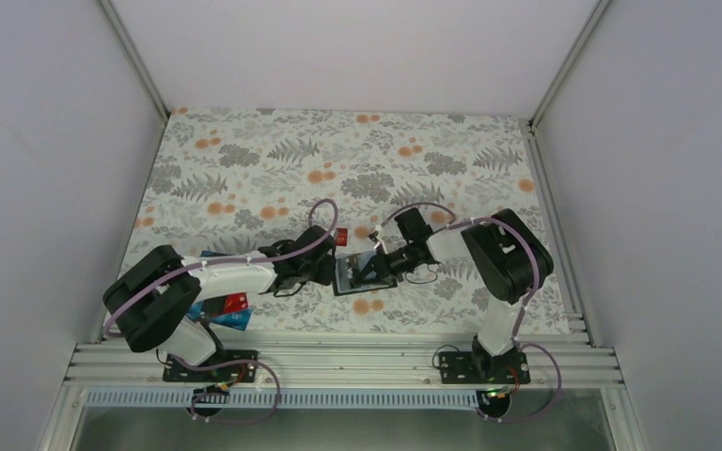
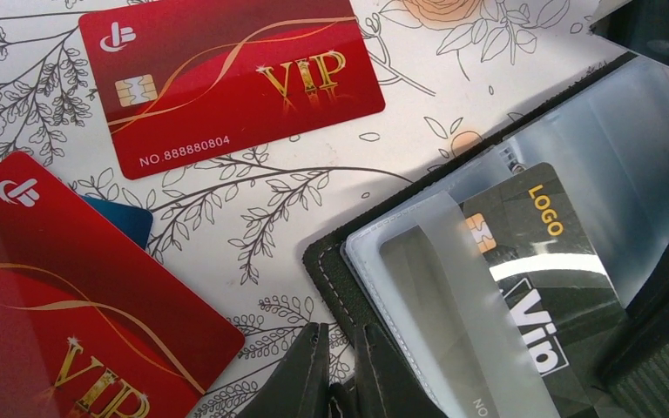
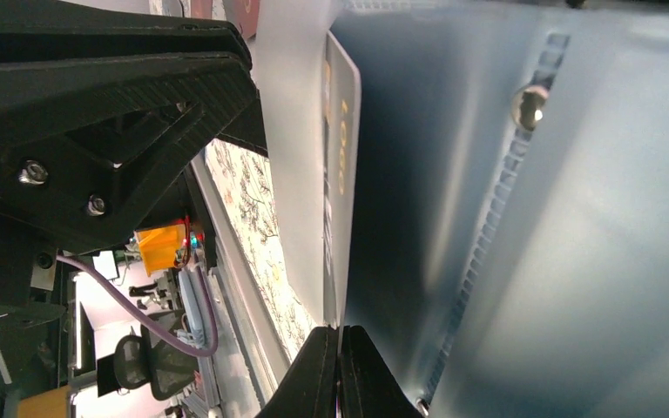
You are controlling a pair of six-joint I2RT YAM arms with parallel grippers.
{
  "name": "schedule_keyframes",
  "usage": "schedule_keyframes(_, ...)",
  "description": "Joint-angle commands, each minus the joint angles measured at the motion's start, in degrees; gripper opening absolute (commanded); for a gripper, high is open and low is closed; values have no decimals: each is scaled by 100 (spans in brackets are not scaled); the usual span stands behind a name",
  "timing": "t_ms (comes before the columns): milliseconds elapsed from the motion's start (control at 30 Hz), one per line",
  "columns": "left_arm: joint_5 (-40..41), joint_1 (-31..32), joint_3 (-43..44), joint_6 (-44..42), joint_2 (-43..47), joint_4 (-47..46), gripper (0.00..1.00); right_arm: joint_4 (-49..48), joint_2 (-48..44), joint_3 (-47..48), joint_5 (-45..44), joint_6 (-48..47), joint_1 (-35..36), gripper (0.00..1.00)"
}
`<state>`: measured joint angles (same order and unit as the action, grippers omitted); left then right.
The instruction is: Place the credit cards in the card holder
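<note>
- Closest to the lens, the left fingers are clenched almost together on the stitched edge of the card holder.
- That black holder lies open on the floral bench, close to the near edge and about midway between the side edges. Clear sleeves show inside it.
- The right fingers are pinched tight on the thin edge of a black card with gold "LOGO" lettering. This card lies in the holder, partly under a clear sleeve.
- A red card marked "VIP" lies flat on the bench near the holder's corner.
- A second red card overlaps a blue card.
- Further cards, red and blue, lie under the left arm toward the near left corner.
</note>
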<state>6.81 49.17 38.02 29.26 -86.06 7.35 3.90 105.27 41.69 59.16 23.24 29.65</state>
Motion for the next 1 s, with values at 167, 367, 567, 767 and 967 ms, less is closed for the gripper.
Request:
schedule_keyframes(167,-112,-107,-102,-93,120,-206,10,51,318,205,94,-110,176,4)
schedule_keyframes(367,-155,-128,-128,-46,124,-230,10,50,427,326,87,-45,271,4)
schedule_keyframes(567,-226,-135,-196,63,110,-299,10,50,575,449,50,13,463,5)
schedule_keyframes(767,-226,-144,-251,117,158,-302,10,169,660,501,-34,-6,483,8)
schedule_keyframes(967,-160,-157,-213,169,340,-120,10,471,496,582,-200,-70,485,22)
